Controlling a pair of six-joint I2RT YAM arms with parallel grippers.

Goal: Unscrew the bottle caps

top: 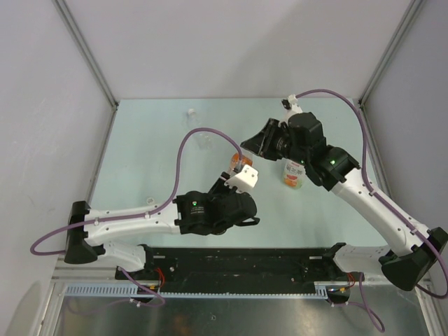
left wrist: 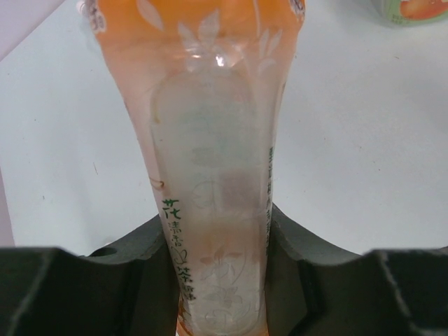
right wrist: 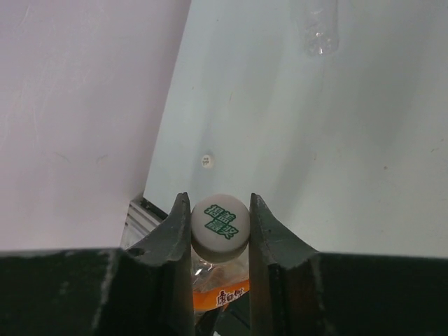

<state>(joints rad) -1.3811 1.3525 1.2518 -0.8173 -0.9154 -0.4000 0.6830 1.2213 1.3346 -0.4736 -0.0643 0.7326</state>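
The left gripper (left wrist: 220,227) was clamped on the orange bottle (left wrist: 210,105) near the middle of the table (top: 147,154). Green Chinese characters ran down its see-through body, and whether it held any drink could not be told. The right gripper (right wrist: 220,210) pinched its white cap (right wrist: 220,227), which was printed with green characters. A loose cap (right wrist: 205,160) lay near a clear bottle (right wrist: 318,28), and a labelled bottle (top: 292,175) was to the right of the orange one.
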